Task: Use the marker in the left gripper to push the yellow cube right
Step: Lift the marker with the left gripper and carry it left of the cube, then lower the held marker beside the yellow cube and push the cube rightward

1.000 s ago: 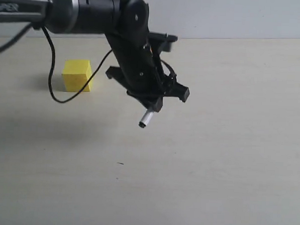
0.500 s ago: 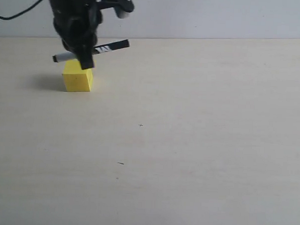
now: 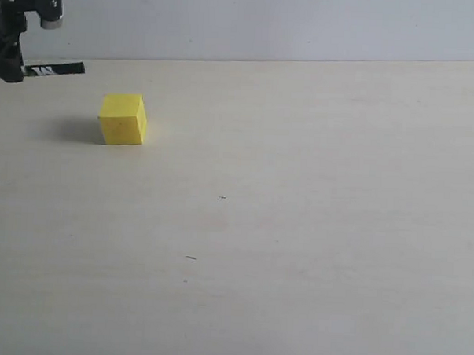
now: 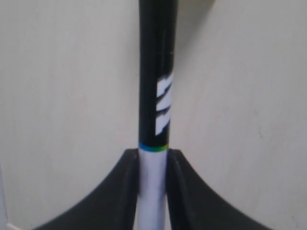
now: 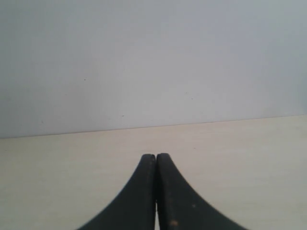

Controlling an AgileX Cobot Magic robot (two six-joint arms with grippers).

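Note:
The yellow cube [image 3: 122, 118] rests on the pale table at the far left of the exterior view. My left gripper [image 3: 7, 65] hangs at that view's left edge, above and to the left of the cube and apart from it. It is shut on the marker [image 3: 54, 69], whose black cap sticks out to the right, level with the tabletop. In the left wrist view the two black fingers [image 4: 126, 191] pinch the marker's white barrel [image 4: 152, 187], with the black labelled cap [image 4: 157, 72] running away from them. My right gripper [image 5: 156, 160] is shut on nothing and does not show in the exterior view.
The light wooden table [image 3: 298, 227] runs back to a pale grey wall [image 3: 307, 23]. A few tiny dark specks [image 3: 189, 258] mark the tabletop. The right wrist view shows only bare table and wall.
My left arm has swung from the table's middle far to the left, carrying the marker past the cube to the frame's left edge. The cube has stayed in place.

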